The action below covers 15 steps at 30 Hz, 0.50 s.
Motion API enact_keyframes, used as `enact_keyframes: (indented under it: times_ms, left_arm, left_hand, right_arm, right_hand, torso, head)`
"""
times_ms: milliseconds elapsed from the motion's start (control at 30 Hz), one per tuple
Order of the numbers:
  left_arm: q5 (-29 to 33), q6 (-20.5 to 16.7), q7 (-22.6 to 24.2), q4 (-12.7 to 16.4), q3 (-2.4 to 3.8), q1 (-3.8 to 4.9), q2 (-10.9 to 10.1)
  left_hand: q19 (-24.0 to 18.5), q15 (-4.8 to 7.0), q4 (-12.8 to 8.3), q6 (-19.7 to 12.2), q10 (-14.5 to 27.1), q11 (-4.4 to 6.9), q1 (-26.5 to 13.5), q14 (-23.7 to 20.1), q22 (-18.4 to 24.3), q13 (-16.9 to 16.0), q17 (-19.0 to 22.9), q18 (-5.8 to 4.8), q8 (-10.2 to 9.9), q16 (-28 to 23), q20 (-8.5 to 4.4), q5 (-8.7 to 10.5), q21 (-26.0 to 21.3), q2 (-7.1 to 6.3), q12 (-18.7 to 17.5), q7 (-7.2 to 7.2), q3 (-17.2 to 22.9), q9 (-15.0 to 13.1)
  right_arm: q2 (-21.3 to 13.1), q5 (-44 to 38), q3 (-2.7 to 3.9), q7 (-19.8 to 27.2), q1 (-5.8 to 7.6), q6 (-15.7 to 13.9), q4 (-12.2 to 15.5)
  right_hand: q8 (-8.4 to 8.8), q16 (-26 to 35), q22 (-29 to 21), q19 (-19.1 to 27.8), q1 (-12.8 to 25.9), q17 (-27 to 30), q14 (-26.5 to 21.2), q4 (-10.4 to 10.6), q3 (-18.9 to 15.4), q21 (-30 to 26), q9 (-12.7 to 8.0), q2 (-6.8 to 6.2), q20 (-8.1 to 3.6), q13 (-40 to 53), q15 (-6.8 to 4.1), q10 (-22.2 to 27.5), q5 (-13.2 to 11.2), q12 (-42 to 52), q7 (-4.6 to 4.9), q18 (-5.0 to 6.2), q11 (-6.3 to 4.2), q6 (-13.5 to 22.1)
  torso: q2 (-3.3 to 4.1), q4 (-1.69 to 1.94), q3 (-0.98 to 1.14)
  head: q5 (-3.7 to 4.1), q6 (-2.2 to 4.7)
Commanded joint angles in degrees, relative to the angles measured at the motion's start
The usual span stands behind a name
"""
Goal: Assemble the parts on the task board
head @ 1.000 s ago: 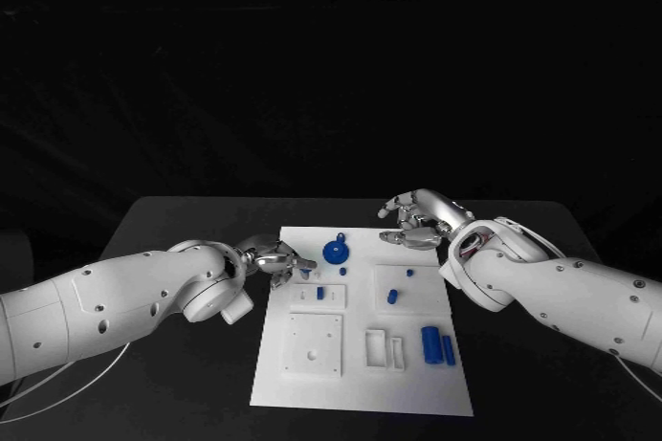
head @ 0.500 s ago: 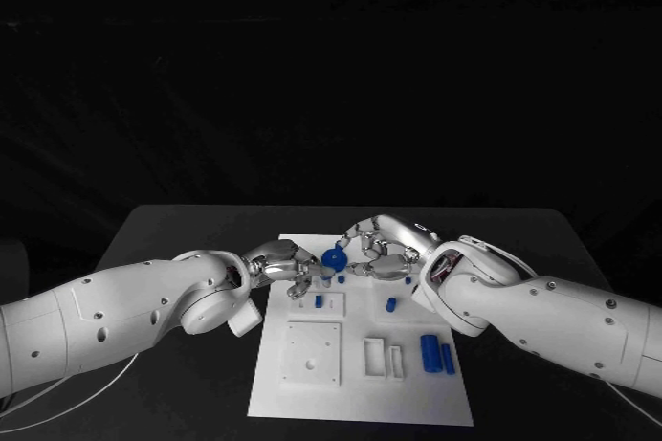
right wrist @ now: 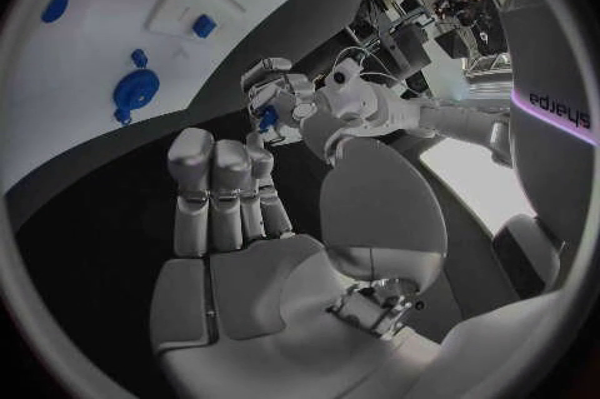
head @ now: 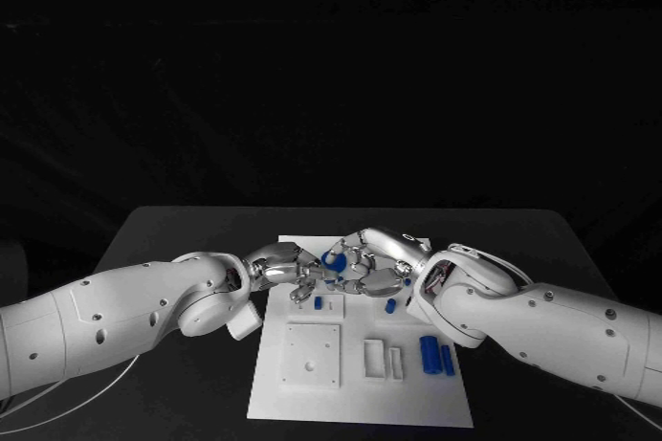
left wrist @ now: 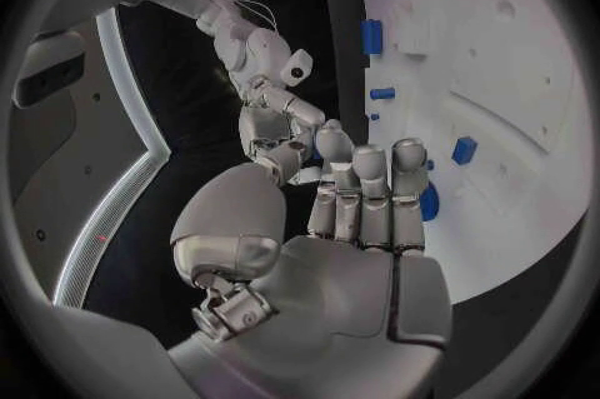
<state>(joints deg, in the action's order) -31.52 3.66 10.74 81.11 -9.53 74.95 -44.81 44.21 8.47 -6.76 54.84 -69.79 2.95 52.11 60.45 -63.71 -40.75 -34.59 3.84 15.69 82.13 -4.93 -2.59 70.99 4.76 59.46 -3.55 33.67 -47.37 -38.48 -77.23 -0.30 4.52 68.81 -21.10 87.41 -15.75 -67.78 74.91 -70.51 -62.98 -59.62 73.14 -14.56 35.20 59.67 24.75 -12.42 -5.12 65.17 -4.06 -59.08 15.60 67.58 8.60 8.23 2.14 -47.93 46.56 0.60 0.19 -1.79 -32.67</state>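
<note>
Above the task board, both hands' fingers curl together around a blue part.

Dim up top: the head view sits in a black room, and light from above makes the white board and both arms glow against the dark table. Glints flash off the silver left hand and right hand, with soft shadows beneath them. Both wrist views bend straight edges into curves, with dark rims all round.
</note>
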Motion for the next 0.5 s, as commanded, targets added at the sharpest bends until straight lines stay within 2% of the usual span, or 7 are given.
enact_keyframes:
  times_ms: [33,267,433,500]
  left_arm:
    - [0.60,1.75,1.35,0.24,0.04,0.04,0.08]
    - [0.60,1.96,1.21,0.19,0.04,0.04,0.09]
    - [0.60,2.18,1.14,0.13,0.04,0.04,0.01]
    - [0.60,2.23,1.15,0.13,0.04,0.04,0.00]
  left_hand:
    - [-0.30,0.31,-3.86,-0.07,0.41,-0.13,0.84,-0.62,-0.07,-0.09,-0.03,-0.58,0.04,0.33,-8.89,-0.19,0.24,1.07,0.36,-0.10,3.43,-0.15]
    - [-0.37,0.14,-3.98,0.14,0.53,-0.35,0.99,-0.69,-0.07,-0.11,-0.01,-0.56,0.16,0.47,-8.88,-0.19,0.32,0.94,0.53,-0.34,3.31,-0.29]
    - [-0.39,0.07,-4.04,0.23,0.56,-0.43,1.08,-0.71,-0.07,-0.10,0.00,-0.54,0.21,0.53,-8.88,-0.19,0.36,0.90,0.60,-0.43,3.28,-0.34]
    - [-0.39,0.03,-4.05,0.27,0.58,-0.47,1.11,-0.72,-0.07,-0.09,0.01,-0.54,0.22,0.55,-8.87,-0.19,0.38,0.88,0.62,-0.48,3.27,-0.36]
  right_arm:
    - [-0.05,-1.21,-0.05,1.95,-0.08,1.82,0.43]
    - [-0.12,-1.15,-0.13,2.23,-0.10,1.36,0.80]
    - [-0.18,-1.13,-0.15,2.23,-0.10,1.20,0.69]
    - [-0.21,-1.14,-0.16,2.16,-0.10,1.19,0.65]
  right_hand:
    - [-0.17,0.21,1.02,0.06,0.12,-0.08,0.08,-0.43,0.00,-0.16,-0.01,0.80,-0.11,-0.09,-0.33,0.33,0.28,0.27,-0.27,6.77,-0.26,-0.02]
    - [-0.79,0.25,1.05,0.08,0.36,-0.12,0.08,-0.75,0.31,-0.07,0.19,1.66,0.01,-0.19,-1.09,0.33,-0.35,0.37,-1.07,6.77,-1.02,-1.01]
    - [-1.85,0.28,1.03,0.09,0.57,-0.17,0.11,-0.34,1.40,-0.06,0.58,2.47,0.03,-0.28,-1.30,0.31,-2.97,0.45,-1.26,6.77,-1.24,-3.01]
    - [-2.77,0.31,1.00,0.11,0.29,-0.19,0.12,0.26,2.92,-0.11,0.93,2.97,0.00,-0.33,-1.23,0.33,-5.68,0.45,-1.20,6.77,-1.16,-4.90]
  torso:
    - [0.02,0.01,0.05]
    - [-0.01,0.01,0.03]
    - [0.02,0.02,0.02]
    - [0.00,-0.03,0.00]
  head:
    - [-0.02,-0.04]
    - [-0.10,-0.10]
    - [-0.07,-0.11]
    - [-0.09,-0.15]
